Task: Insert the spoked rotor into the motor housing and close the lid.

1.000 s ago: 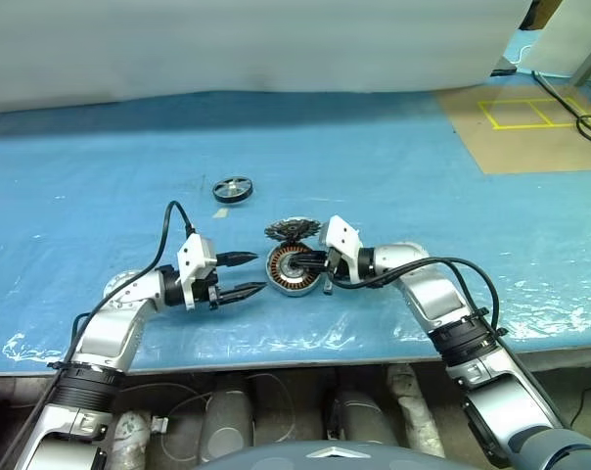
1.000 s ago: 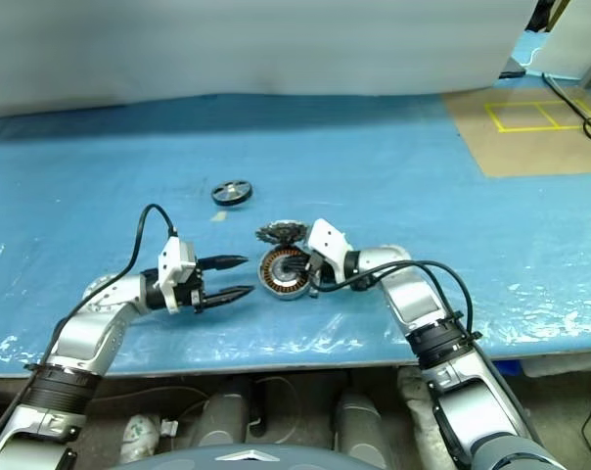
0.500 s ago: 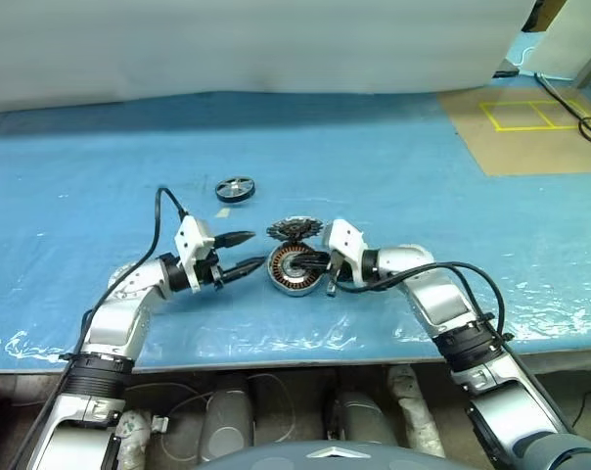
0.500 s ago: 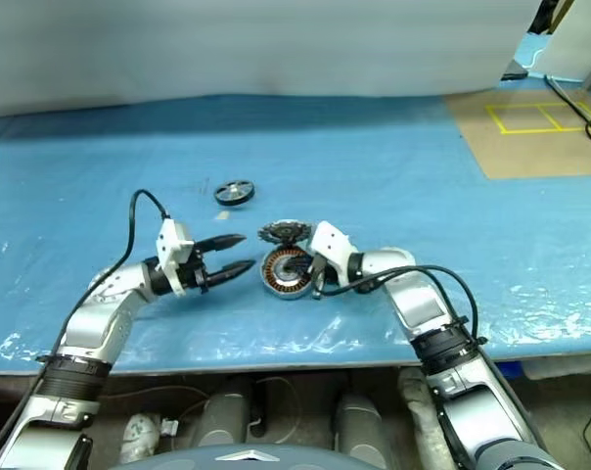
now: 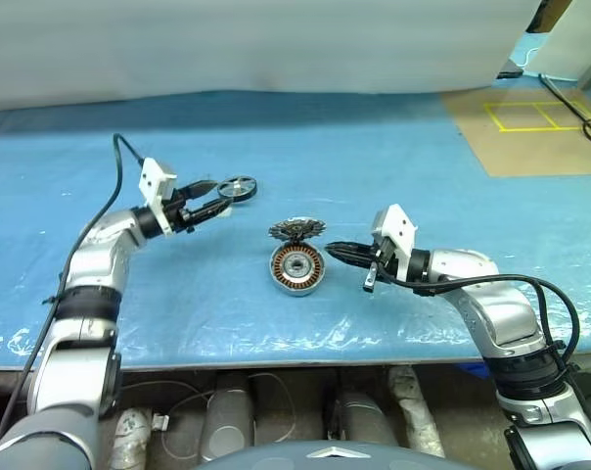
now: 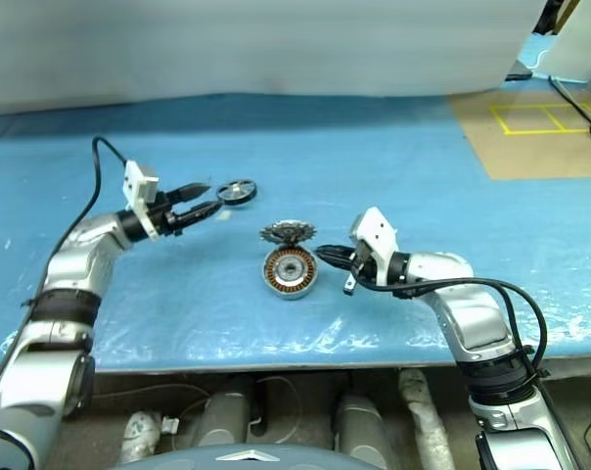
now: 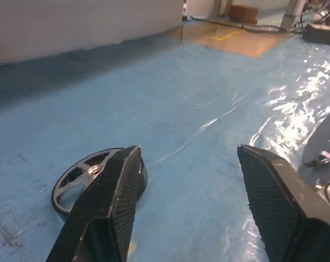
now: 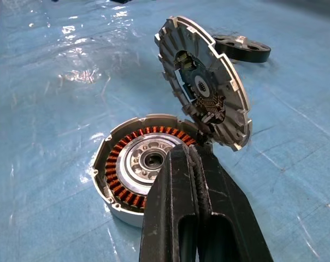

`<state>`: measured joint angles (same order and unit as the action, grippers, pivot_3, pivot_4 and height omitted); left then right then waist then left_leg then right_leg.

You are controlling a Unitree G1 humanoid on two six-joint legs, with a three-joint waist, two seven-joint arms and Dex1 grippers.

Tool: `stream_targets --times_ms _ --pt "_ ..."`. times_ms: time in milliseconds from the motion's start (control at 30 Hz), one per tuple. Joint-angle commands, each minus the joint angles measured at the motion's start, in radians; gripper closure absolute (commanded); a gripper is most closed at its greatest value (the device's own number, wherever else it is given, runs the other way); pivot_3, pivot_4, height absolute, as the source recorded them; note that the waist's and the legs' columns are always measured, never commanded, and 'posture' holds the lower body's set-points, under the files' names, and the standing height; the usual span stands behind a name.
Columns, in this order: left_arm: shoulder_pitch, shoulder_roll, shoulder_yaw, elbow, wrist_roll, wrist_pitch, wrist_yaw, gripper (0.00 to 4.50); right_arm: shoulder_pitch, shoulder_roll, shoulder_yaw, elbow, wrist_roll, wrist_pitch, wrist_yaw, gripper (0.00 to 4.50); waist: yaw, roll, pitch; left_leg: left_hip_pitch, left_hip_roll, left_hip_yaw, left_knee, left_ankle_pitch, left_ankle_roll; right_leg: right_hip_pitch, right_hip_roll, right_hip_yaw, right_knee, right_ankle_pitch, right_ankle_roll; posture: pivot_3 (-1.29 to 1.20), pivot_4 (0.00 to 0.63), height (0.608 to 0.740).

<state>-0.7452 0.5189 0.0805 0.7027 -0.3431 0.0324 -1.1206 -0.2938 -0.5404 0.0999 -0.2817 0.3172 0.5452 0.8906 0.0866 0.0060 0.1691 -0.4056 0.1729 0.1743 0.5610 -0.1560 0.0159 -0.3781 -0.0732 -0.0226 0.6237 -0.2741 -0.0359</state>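
Left tool (image 5: 209, 196) is held open with nothing between its fingers, its tips still well above and short of the spoked rotor (image 5: 237, 187), which lies flat on the blue table (image 5: 393, 157). In the left wrist view one black finger (image 7: 107, 202) overlaps the rotor's near rim while the other stands well apart from it, so the wheel is beside the opening and not framed by it; the finger does not touch the rim.

Near the rotor, closer to the robot, the motor housing (image 5: 295, 268) rests with its copper coils facing up. The lid (image 5: 296, 231) is seen standing propped open on the housing's far edge, toothed inner face shown in the right wrist view. Just beside the housing the right tool (image 5: 346, 254) is fully closed and empty, pointing at the housing's edge.

The step in hand is judged to be the pickup of the rotor. A closing from this offset, once lowered to the wheel, could merely shove the thin wheel across the slick sheet, or pinch it by the rim alone so that it tilts or slips out once lifted. A rotor carried crooked could catch on the coil ring instead of seating. The upright lid could also be knocked shut by a passing arm before anything is inserted, and the loose housing could be nudged by the closed right tool.
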Motion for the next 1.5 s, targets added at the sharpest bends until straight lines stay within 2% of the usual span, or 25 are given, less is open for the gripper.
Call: stream_targets --times_ms 33,133,300,500,700,867,1067,1267,1400,1500 --pt "-0.125 0.010 -0.018 0.148 0.065 -0.082 -0.034 1.51 -0.016 0.001 -0.014 -0.059 0.025 -0.006 -0.014 4.48 0.006 0.000 0.000 -0.001 0.000 0.000 0.000 0.000 0.000 -0.001 0.000 0.000 0.000 0.000 0.000 0.00 0.150 0.740" --pt "-0.220 0.004 -0.062 0.283 0.139 -0.145 -0.069 1.51 -0.017 0.000 -0.007 -0.098 0.041 -0.012 -0.005 4.48 0.009 0.000 0.000 -0.002 0.000 0.000 0.000 0.000 0.000 -0.003 0.000 0.000 0.000 0.000 0.001 0.00 0.150 0.740" --pt "-0.328 -0.031 -0.081 0.475 0.241 -0.239 0.063 1.51 -0.058 -0.007 -0.047 -0.165 0.081 -0.005 -0.018 4.48 0.008 -0.001 0.001 -0.007 0.000 -0.001 0.000 0.001 0.001 -0.007 0.000 -0.002 0.001 0.003 0.005 0.00 0.150 0.740" --pt "-0.391 -0.060 -0.135 0.568 0.374 -0.327 0.191 1.51 -0.165 -0.012 -0.113 -0.115 0.074 -0.009 -0.100 4.48 0.012 -0.003 0.002 -0.008 0.000 -0.002 0.000 0.001 0.000 -0.007 0.000 -0.002 0.001 0.004 0.006 0.00 0.150 0.740" --pt "-0.448 -0.069 -0.154 0.622 0.456 -0.271 0.294 1.51 -0.165 -0.045 -0.109 -0.113 0.062 -0.015 -0.092 4.48 0.014 -0.005 0.003 -0.012 -0.001 -0.003 0.001 0.002 0.002 -0.009 -0.001 -0.005 0.002 0.004 0.006 0.00 0.150 0.740" --pt "-0.463 -0.073 -0.155 0.635 0.486 -0.221 0.245 1.51 -0.151 -0.052 -0.108 -0.135 0.067 -0.002 -0.107 4.48 0.010 -0.005 0.003 -0.012 -0.001 -0.003 0.001 0.002 0.002 -0.010 -0.001 -0.005 0.002 0.004 0.007 0.00 0.150 0.740" --pt "-0.497 -0.006 -0.219 0.636 0.569 -0.233 0.049 1.51 -0.114 -0.071 -0.108 -0.170 0.068 0.013 -0.114 4.48 0.011 -0.006 0.004 -0.012 0.000 -0.004 0.001 0.002 0.002 -0.010 -0.001 -0.005 0.002 0.004 0.006 0.00 0.150 0.740" --pt "-0.541 0.002 -0.180 0.644 0.558 -0.191 0.085 1.51 -0.095 -0.066 -0.105 -0.188 0.071 0.015 -0.134 4.48 0.018 -0.006 0.004 -0.012 -0.001 -0.004 0.001 0.002 0.002 -0.009 -0.002 -0.006 0.002 0.004 0.006 0.00 0.150 0.740" --pt "-0.564 -0.013 -0.219 0.648 0.616 -0.213 0.128 1.51 -0.093 -0.062 -0.096 -0.189 0.070 0.014 -0.141 4.48 0.017 -0.006 0.004 -0.012 -0.001 -0.004 0.001 0.002 0.002 -0.009 -0.002 -0.006 0.002 0.004 0.006 0.00 0.150 0.740" --pt "-0.588 -0.056 -0.242 0.660 0.649 -0.149 0.139 1.51 -0.091 -0.065 -0.084 -0.191 0.063 0.013 -0.141 4.48 0.018 -0.006 0.004 -0.012 -0.001 -0.004 0.001 0.002 0.003 -0.009 -0.002 -0.006 0.002 0.004 0.006 0.00 0.150 0.740"
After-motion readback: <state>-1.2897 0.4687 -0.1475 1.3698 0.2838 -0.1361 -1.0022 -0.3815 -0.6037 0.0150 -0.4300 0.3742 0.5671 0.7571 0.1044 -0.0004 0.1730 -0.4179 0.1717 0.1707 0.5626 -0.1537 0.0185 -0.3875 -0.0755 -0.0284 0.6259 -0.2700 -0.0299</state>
